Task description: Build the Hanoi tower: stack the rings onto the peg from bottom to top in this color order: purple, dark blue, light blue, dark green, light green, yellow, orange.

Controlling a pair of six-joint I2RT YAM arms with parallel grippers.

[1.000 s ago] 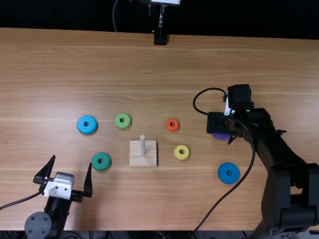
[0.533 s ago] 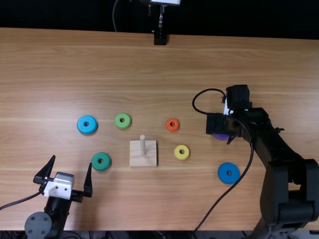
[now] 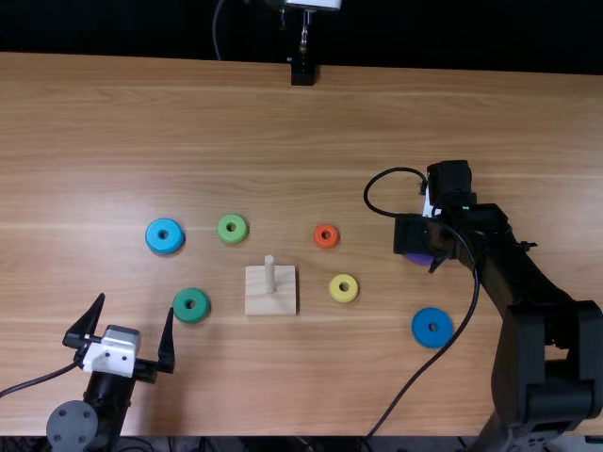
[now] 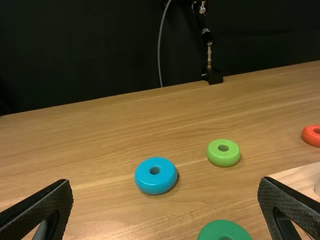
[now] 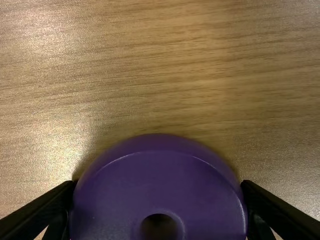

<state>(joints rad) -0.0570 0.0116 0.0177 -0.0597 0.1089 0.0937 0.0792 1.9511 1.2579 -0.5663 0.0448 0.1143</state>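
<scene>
In the top view my left gripper (image 3: 137, 304) stands open at the near left, its fingers wide apart; the left wrist view shows this gripper (image 4: 166, 181) with nothing held. At the right, my right gripper (image 3: 436, 265) is low over the purple ring (image 3: 419, 258), partly covering it. In the right wrist view the gripper (image 5: 159, 185) has a finger against either side of the purple ring (image 5: 160, 175), which lies flat. The wooden base (image 3: 270, 299) with its bare upright peg (image 3: 269, 275) is mid-table. Dark blue ring (image 3: 432, 328) lies nearer than the purple one.
Light blue ring (image 3: 165, 236) and dark green ring (image 3: 191, 305) lie left of the base, light green ring (image 3: 233, 228) beyond it. Orange ring (image 3: 326, 235) and yellow ring (image 3: 343, 288) sit to its right. A black cable (image 3: 415, 380) loops beside the right arm.
The right arm has closed its gripper on the purple ring, staying over it. The left arm and the other rings have kept still.
</scene>
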